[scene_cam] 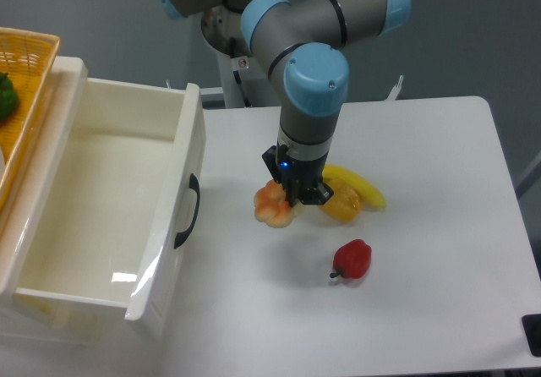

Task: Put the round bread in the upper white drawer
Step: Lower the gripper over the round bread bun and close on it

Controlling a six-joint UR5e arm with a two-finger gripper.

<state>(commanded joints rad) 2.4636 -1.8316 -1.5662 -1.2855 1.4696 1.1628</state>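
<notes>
Claw (292, 198) raised over mid-worktop, bread beneath; closure unclear. Risk: off-centre grip, bun slips before reaching drawer (161, 199).

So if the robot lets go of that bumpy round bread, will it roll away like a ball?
Probably not far. The round bread has a lumpy, lobed top, so it would likely wobble and settle rather than roll smoothly. It looks small beside the gripper, so it is probably light. Its rounded shape could slip if pinched off-centre. Whether the fingers are closed on it cannot be told.
</notes>
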